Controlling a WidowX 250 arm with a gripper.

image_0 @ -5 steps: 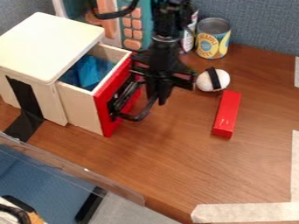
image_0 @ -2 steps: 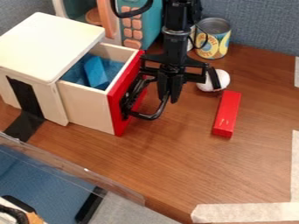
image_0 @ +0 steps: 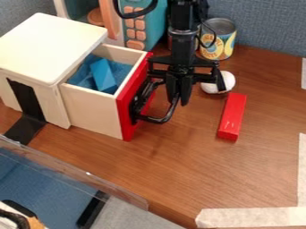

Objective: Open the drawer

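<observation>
- Drawer (image_0: 92,109) pulled partway out of the white cabinet (image_0: 48,49), its red front (image_0: 126,117) standing out over the desk (image_0: 185,156); a blue block (image_0: 104,76) lies inside.
- Tool (image_0: 179,103) hangs upright just beside that front, at the black handle (image_0: 156,120); I cannot tell whether it is clenched or released.
- Wood stretches from the red front past the red block (image_0: 232,117) to pale tape (image_0: 254,218) near the lower right (a tidy corner marking).
- Near edge of the desk slants along the lower left, with a clear strip (image_0: 90,175) beside it; the far edge meets a fabric partition (image_0: 269,24).
- White ball (image_0: 210,87) sits behind the red block, partly hidden by the tool.
- Can (image_0: 218,39), with a yellow and blue printed label, stands near the partition.
</observation>
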